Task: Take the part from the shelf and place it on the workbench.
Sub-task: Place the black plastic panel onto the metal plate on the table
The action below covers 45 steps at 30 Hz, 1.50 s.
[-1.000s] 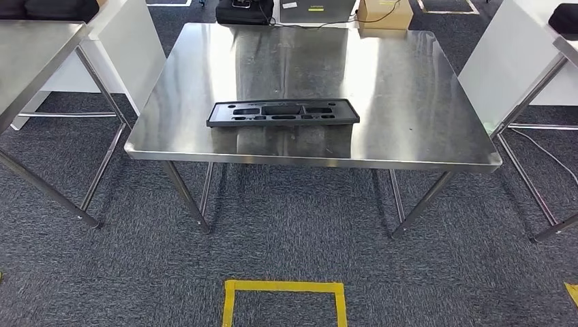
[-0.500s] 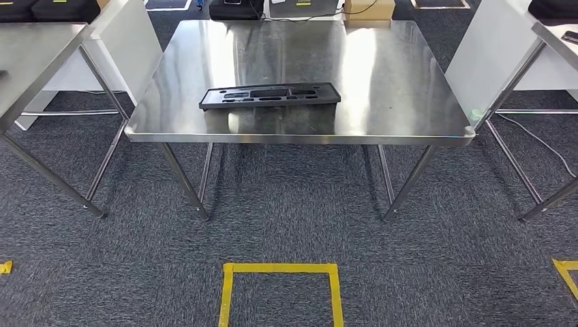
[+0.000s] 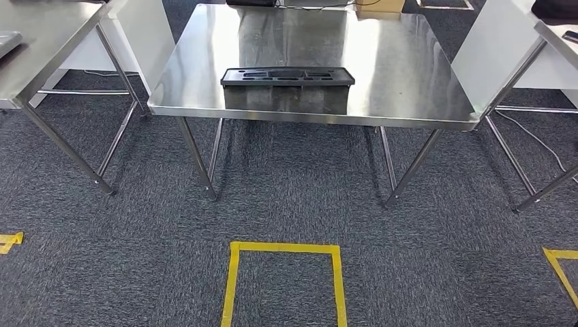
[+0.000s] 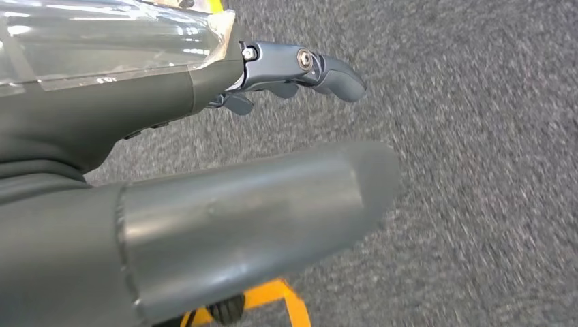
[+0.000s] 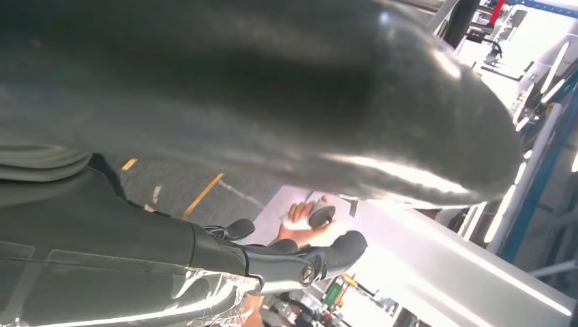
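Observation:
The black flat part (image 3: 287,75), long with several cut-outs, lies on the steel workbench (image 3: 402,75) near its front edge, left of centre. Neither hand touches it. In the left wrist view my left hand (image 4: 238,218) hangs over grey carpet, thumb and dark fingers (image 4: 307,67) apart, with nothing between them. In the right wrist view my right hand (image 5: 238,122) holds nothing, its dark fingers (image 5: 307,262) spread away from the thick thumb.
A second steel table (image 3: 48,41) stands at the left and another (image 3: 555,34) at the right, with white panels between them and the workbench. A yellow tape square (image 3: 285,246) marks the carpet in front. A person's hand (image 5: 300,221) shows far off in the right wrist view.
The whole picture has shifted: the camera has drawn back from the workbench, which now sits higher and smaller. The part stays where it lay on the bench.

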### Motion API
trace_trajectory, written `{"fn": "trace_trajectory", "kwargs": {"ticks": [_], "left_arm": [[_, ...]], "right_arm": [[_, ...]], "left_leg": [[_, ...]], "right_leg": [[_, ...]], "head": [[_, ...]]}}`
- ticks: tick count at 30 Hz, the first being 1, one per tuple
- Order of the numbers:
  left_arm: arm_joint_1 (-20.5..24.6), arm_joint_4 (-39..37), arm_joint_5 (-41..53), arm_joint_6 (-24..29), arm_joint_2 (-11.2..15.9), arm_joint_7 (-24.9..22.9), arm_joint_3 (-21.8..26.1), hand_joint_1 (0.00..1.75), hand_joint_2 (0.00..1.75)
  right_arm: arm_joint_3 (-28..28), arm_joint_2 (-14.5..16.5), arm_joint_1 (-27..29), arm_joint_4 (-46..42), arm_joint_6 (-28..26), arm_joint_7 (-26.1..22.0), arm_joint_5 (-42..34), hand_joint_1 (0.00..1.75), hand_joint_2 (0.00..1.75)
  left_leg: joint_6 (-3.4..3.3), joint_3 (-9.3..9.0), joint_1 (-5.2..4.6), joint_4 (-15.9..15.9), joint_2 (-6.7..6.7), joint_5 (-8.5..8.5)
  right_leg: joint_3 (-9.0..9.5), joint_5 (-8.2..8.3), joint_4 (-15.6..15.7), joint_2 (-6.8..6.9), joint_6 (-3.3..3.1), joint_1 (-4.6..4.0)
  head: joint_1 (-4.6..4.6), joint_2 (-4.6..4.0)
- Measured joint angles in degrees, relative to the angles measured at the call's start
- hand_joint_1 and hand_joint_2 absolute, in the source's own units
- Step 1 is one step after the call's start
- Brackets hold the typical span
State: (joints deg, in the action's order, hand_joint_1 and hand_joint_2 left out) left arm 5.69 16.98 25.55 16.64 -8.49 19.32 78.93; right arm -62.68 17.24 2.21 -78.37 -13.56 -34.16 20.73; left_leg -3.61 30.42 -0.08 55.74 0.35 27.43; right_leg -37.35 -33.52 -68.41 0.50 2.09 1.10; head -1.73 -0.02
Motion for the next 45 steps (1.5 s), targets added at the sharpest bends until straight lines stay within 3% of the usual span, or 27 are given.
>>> {"fn": "trace_trajectory", "kwargs": {"ticks": [1,3,5,7,9,11,12,15,16,18,19,21,23,25,27,29,31,32,33,34,36,38,39,41,42,43,45], "left_arm": [[-0.01,0.00,0.00,-0.01,0.01,0.01,0.00,0.00,0.00],[-0.01,0.00,0.01,-0.06,-0.01,0.00,0.00,0.00,0.00],[0.00,0.00,0.11,-0.43,-0.02,-0.01,-0.02,0.00,0.00],[-0.05,0.00,0.26,-1.02,-0.02,-0.01,-0.19,0.00,0.00],[-0.20,0.00,0.34,-1.50,0.02,0.01,-0.42,0.00,0.00],[-0.50,-0.02,0.37,-1.74,0.10,0.04,-0.56,0.00,0.00],[-0.69,-0.03,0.37,-1.77,0.10,0.07,-0.63,0.00,0.00],[-1.02,-0.05,0.48,-1.80,0.14,0.27,-0.78,0.00,0.00],[-1.04,-0.06,0.59,-1.85,0.16,0.33,-0.81,0.00,0.00],[-1.04,-0.09,0.86,-2.02,0.16,0.40,-0.86,0.00,0.00],[-1.04,-0.10,1.06,-2.13,0.17,0.42,-0.88,0.00,0.00],[-1.02,-0.13,1.40,-2.40,0.21,0.42,-0.95,0.00,0.00],[-0.98,-0.19,1.77,-2.77,0.26,0.45,-1.11,0.00,0.00],[-1.01,-0.26,2.03,-3.02,0.37,0.52,-1.33,0.00,0.00],[-1.10,-0.35,2.14,-3.12,0.47,0.61,-1.47,0.00,0.00],[-1.18,-0.45,2.34,-3.28,0.64,0.71,-1.62,0.00,0.00],[-1.21,-0.55,2.64,-3.52,0.91,0.79,-1.79,0.00,0.00],[-1.21,-0.60,2.85,-3.63,1.02,0.83,-1.86,0.00,0.00],[-1.23,-0.66,3.01,-3.73,1.09,0.87,-1.94,0.00,0.00],[-1.24,-0.70,3.14,-3.78,1.13,0.92,-2.05,0.00,0.00],[-1.26,-0.80,3.26,-3.84,1.23,1.02,-2.28,0.00,0.00],[-1.28,-0.93,3.29,-3.85,1.35,1.08,-2.41,0.00,0.00],[-1.31,-0.99,3.31,-3.85,1.42,1.10,-2.44,0.00,0.00],[-1.51,-1.10,3.32,-3.85,1.56,1.15,-2.48,0.00,0.00],[-1.63,-1.16,3.33,-3.84,1.59,1.20,-2.50,0.00,0.00],[-1.75,-1.21,3.36,-3.84,1.64,1.26,-2.51,0.00,0.00],[-1.82,-1.27,3.62,-3.85,1.73,1.38,-2.53,0.00,0.00]], "right_arm": [[-0.06,0.00,0.00,0.01,0.06,0.00,0.00,0.00,0.00],[-0.11,0.00,-0.02,0.02,0.19,0.00,0.00,0.00,0.00],[-0.11,-0.03,-0.05,0.01,0.70,-0.03,0.00,0.00,0.00],[-0.09,-0.10,-0.06,-0.05,2.09,-0.25,0.06,0.00,0.00],[-0.06,-0.09,0.09,-0.14,3.91,-0.63,0.28,0.00,0.00],[0.02,0.08,0.21,-0.18,5.57,-0.90,0.49,0.00,0.00],[0.16,0.16,0.21,-0.19,6.44,-0.96,0.48,0.00,0.00],[1.16,0.32,0.24,-0.20,8.79,-1.29,0.23,0.00,0.00],[1.58,0.35,0.24,-0.20,9.30,-1.48,0.15,0.00,0.00],[2.50,0.42,0.22,-0.19,9.85,-1.83,-0.31,0.00,0.00],[3.03,0.45,0.22,-0.18,9.98,-1.92,-0.76,0.00,0.00],[4.06,0.48,0.23,-0.24,10.05,-1.98,-1.59,0.00,0.00],[5.16,0.47,0.23,-0.43,10.09,-2.06,-1.87,0.00,0.00],[6.13,0.48,0.33,-0.62,10.13,-2.15,-1.88,0.00,0.00],[6.78,0.48,0.63,-0.83,10.08,-2.19,-1.93,0.00,0.00],[7.23,0.49,0.90,-1.24,9.89,-2.16,-2.09,0.00,0.00],[7.47,0.48,1.05,-1.57,9.63,-2.03,-2.28,0.00,0.00],[7.51,0.47,1.18,-1.63,9.52,-1.98,-2.39,0.00,0.00],[7.52,0.46,1.32,-1.66,9.45,-1.93,-2.48,0.00,0.00],[7.52,0.45,1.47,-1.74,9.40,-1.91,-2.56,0.00,0.00],[7.52,0.44,1.59,-2.08,9.42,-1.90,-2.63,0.00,0.00],[7.53,0.46,1.72,-2.53,9.50,-1.92,-2.65,0.00,0.00],[7.53,0.48,1.88,-2.70,9.53,-1.93,-2.66,0.00,0.00],[7.52,0.57,2.20,-2.86,9.64,-1.96,-2.66,0.00,0.00],[7.53,0.66,2.27,-2.91,9.72,-1.97,-2.63,0.00,0.00],[7.55,0.77,2.30,-2.92,9.79,-1.97,-2.56,0.00,0.00],[7.57,0.94,2.33,-2.96,9.86,-1.97,-2.43,0.00,0.00]], "left_leg": [[-0.06,0.97,-0.18,0.07,0.10,-0.73],[-0.06,2.75,-0.50,0.32,0.21,-2.14],[0.11,4.16,-0.66,0.66,0.22,-3.35],[0.51,5.16,-0.93,0.99,0.19,-4.53],[1.03,5.65,-1.11,1.04,0.20,-5.74],[1.63,6.26,-0.94,1.37,0.07,-5.68],[2.01,6.79,-0.78,2.48,-0.09,-4.03],[3.16,8.92,-0.12,11.65,-0.48,4.83],[3.49,9.30,0.12,15.10,-0.50,6.29],[3.97,8.06,0.69,17.65,-0.49,4.93],[4.14,6.02,0.98,15.96,-0.48,3.20],[4.35,0.19,1.34,8.50,-0.54,1.78],[4.09,-3.43,1.17,2.59,-0.73,2.90],[3.18,-3.09,0.83,1.23,-0.82,3.20],[1.85,-1.77,0.79,0.97,-0.54,2.21],[0.80,-0.27,0.71,0.83,-0.24,0.88],[0.47,1.38,0.48,0.88,-0.12,-0.46],[0.46,2.19,0.38,0.92,-0.07,-1.16],[0.50,2.95,0.30,0.95,-0.04,-1.82],[0.60,3.68,0.26,0.98,-0.04,-2.48],[1.00,4.92,0.15,1.06,-0.08,-3.69],[1.56,5.63,-0.04,1.09,-0.06,-4.90],[1.83,5.83,-0.10,1.01,-0.06,-5.48],[2.41,6.18,-0.01,0.88,-0.15,-6.17],[2.72,6.56,0.09,1.44,-0.24,-5.22],[3.05,7.15,0.20,3.14,-0.33,-3.06],[3.63,8.77,0.45,9.79,-0.44,3.18]], "right_leg": [[-0.19,-1.15,-3.13,-0.10,0.18,-0.04],[1.86,0.01,-4.54,-0.19,1.18,-0.16],[7.38,2.35,1.61,-0.22,1.64,-0.35],[13.46,1.90,10.67,-0.27,0.92,-0.76],[15.63,0.89,15.09,-0.29,0.01,-1.12],[14.53,1.67,15.06,-0.18,-0.92,-0.67],[13.86,2.32,15.02,-0.09,-1.58,-0.43],[11.57,4.36,14.93,0.11,-2.53,-0.24],[10.75,5.01,14.80,0.18,-2.42,-0.24],[9.04,6.07,14.13,0.30,-1.97,-0.16],[8.13,6.45,13.57,0.34,-1.67,-0.06],[6.49,6.89,12.19,0.36,-1.05,-0.01],[5.26,7.46,11.23,0.47,-0.20,-0.18],[4.30,8.38,11.04,0.56,0.84,-0.26],[3.10,7.33,9.84,0.47,1.12,-0.17],[1.21,2.73,4.72,0.23,0.40,-0.14],[-0.48,-1.51,-2.70,-0.05,0.05,-0.18],[-0.47,-2.05,-5.10,-0.15,0.38,-0.18],[0.45,-1.45,-5.60,-0.20,0.92,-0.17],[2.46,-0.14,-3.82,-0.21,1.51,-0.17],[8.76,1.92,4.67,-0.23,1.99,-0.25],[13.68,1.73,12.65,-0.32,1.34,-0.59],[14.53,1.45,14.43,-0.36,0.96,-0.81],[13.75,1.96,14.71,-0.32,0.12,-0.61],[13.24,2.46,14.66,-0.26,-0.53,-0.37],[12.62,3.08,14.68,-0.16,-1.22,-0.10],[11.28,4.26,14.56,0.03,-2.12,-0.05]], "head": [[-0.01,0.00],[0.00,0.00],[0.01,0.00],[0.04,0.00],[0.08,0.00],[0.07,0.00],[0.08,0.00],[0.19,0.00],[0.21,0.00],[0.21,0.00],[0.22,0.00],[0.24,0.00],[0.17,0.00],[0.08,0.00],[0.02,0.00],[-0.06,0.00],[-0.11,0.00],[-0.11,0.00],[-0.11,0.00],[-0.12,0.00],[-0.14,0.00],[-0.13,0.00],[-0.13,0.00],[-0.13,0.00],[-0.09,0.00],[-0.03,0.00],[0.10,0.00]]}}
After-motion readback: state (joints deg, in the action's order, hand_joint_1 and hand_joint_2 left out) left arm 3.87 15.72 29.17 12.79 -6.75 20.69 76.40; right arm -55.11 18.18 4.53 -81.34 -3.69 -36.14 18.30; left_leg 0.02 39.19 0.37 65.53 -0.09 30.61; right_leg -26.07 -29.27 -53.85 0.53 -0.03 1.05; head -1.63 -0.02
